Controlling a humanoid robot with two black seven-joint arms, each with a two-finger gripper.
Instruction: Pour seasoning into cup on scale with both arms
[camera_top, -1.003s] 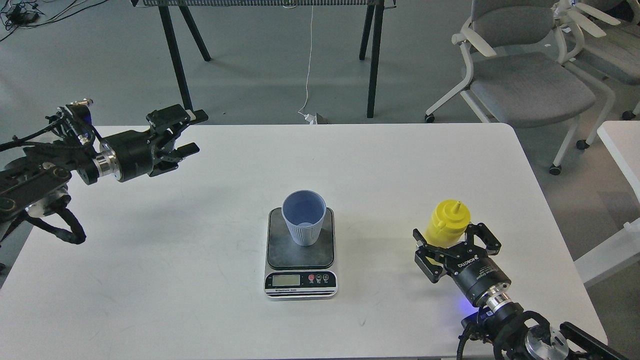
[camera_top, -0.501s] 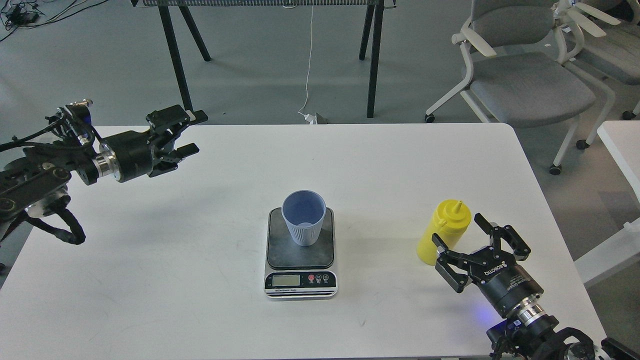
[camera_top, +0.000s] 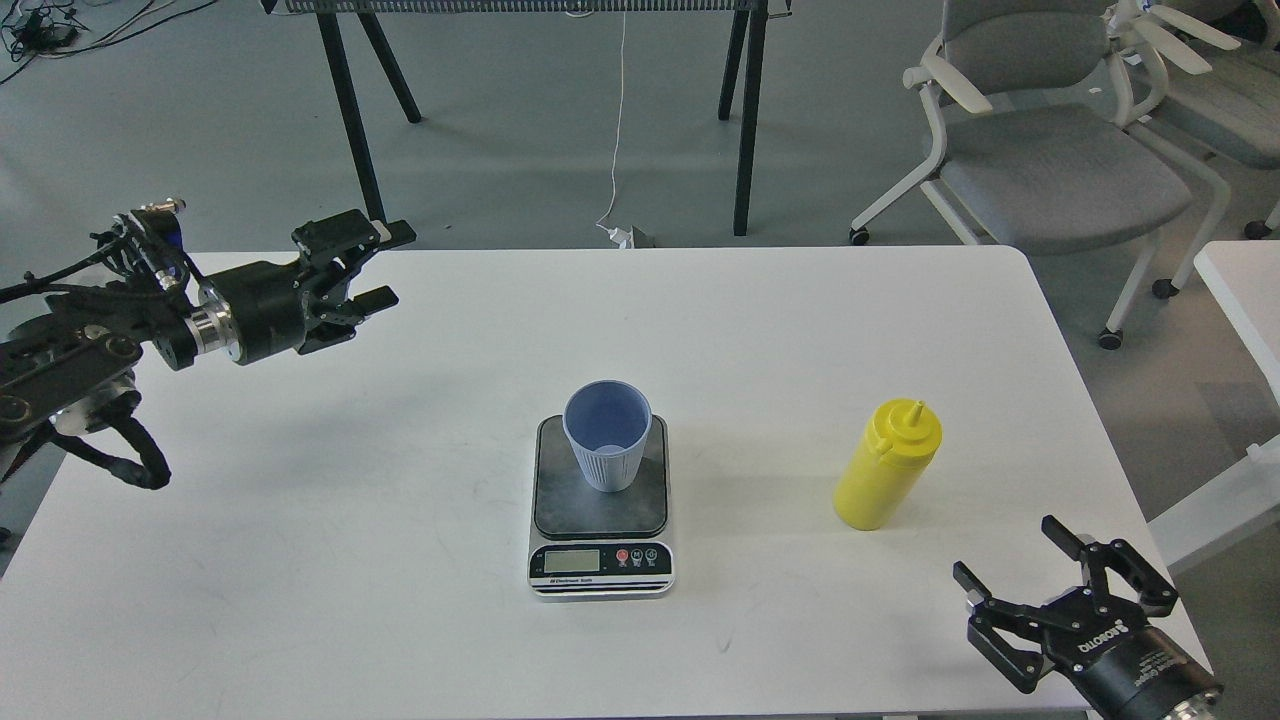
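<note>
The yellow seasoning bottle (camera_top: 886, 466) stands upright on the white table (camera_top: 420, 560), right of centre, with nothing holding it. The light-blue ribbed cup (camera_top: 607, 436) stands upright on the dark platform of the scale (camera_top: 600, 505), whose silver front with the LCD faces me. My right gripper (camera_top: 1012, 548) is open and empty at the table's front right corner, well below and to the right of the bottle. My left gripper (camera_top: 385, 265) is open and empty, held above the table's far left corner, far from the cup.
Black table legs (camera_top: 745, 120) stand on the floor behind the table. Grey office chairs (camera_top: 1050, 150) are at the back right. A second white table edge (camera_top: 1240, 290) shows at the far right.
My right gripper has let go of the yellow bottle and drawn back toward the front right corner, staying open. The bottle stands free. The left arm has not moved.
</note>
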